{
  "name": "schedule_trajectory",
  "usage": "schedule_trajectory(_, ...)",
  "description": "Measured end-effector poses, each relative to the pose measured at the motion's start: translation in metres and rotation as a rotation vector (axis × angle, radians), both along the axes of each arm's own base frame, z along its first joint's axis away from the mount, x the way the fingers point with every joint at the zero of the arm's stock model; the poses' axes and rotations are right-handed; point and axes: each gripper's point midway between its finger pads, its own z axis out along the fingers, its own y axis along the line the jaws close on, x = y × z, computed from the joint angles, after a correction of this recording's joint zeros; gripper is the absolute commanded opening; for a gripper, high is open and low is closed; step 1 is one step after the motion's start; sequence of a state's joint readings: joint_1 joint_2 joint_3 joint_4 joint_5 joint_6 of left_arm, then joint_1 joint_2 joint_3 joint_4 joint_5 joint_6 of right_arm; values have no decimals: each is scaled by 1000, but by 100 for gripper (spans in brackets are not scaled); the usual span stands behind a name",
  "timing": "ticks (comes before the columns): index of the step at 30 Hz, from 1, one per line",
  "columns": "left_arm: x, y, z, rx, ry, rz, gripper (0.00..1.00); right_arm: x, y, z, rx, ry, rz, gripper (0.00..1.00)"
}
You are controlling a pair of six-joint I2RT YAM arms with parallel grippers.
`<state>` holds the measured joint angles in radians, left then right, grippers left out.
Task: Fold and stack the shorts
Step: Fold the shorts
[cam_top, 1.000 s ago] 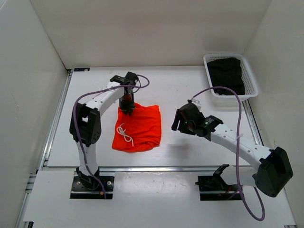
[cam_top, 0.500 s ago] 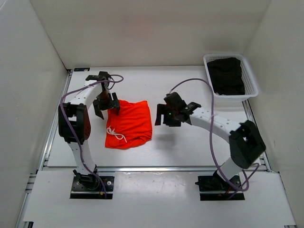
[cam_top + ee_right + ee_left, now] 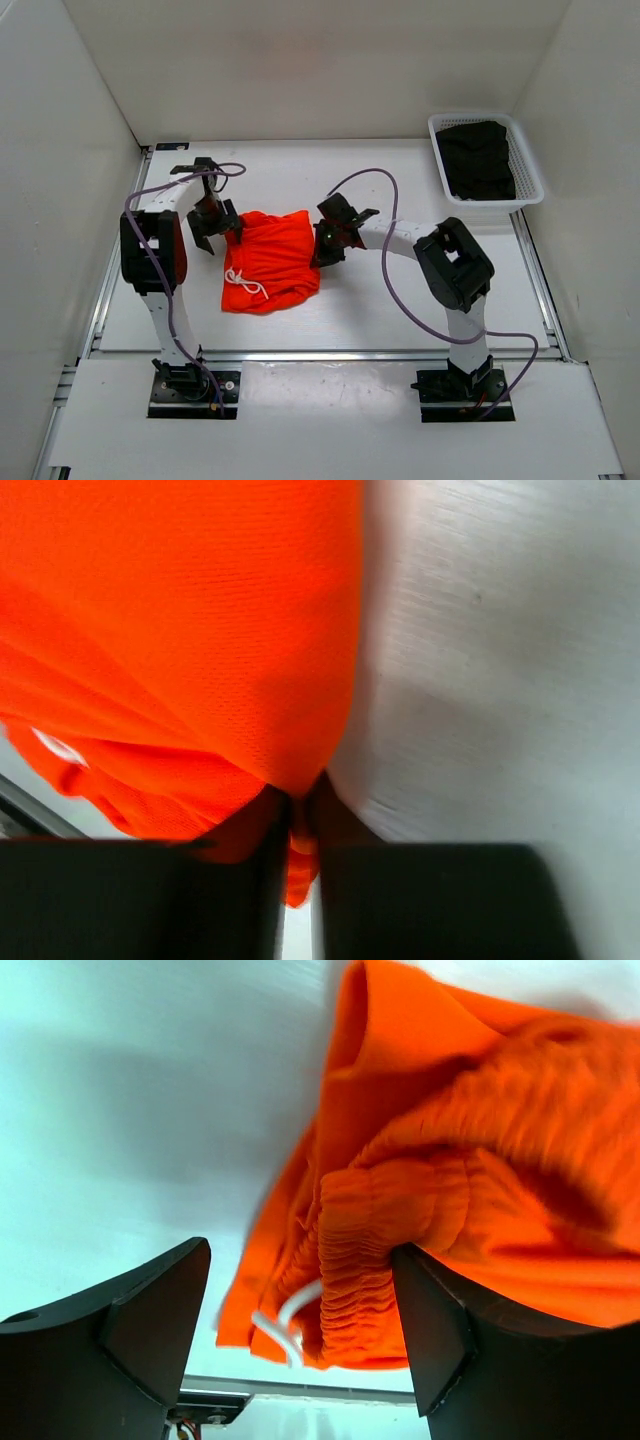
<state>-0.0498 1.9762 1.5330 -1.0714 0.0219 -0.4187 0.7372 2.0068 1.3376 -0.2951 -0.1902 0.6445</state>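
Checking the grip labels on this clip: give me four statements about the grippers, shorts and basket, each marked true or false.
1. The right gripper pinches an edge of the shorts. True.
2. The left gripper is shut. False: its jaws stand open at the waistband.
3. The basket holds dark cloth. True.
4. The shorts lie in the basket. False: they lie on the table.
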Motion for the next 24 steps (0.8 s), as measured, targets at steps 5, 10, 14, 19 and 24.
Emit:
schedule_trajectory(5, -1, 0, -15, 3, 33, 25, 82, 5, -6, -2, -19, -19, -63, 0)
schedule_trajectory(10, -2, -38, -15, -5, 31, -48, 82, 0, -47, 9, -61, -68, -154, 0)
schedule_trajectory(14, 10, -92, -13, -35, 2, -139, 84, 0, -97, 25, -129, -133, -260, 0)
schedule_trajectory(19, 23, -146, -14, -67, -27, -198, 90, 11, -149, 32, -222, -197, -382, 77)
schedule_trajectory(24, 29, -145, 10, -11, -71, -178, 100, 8, -177, 58, -296, -290, -401, 100)
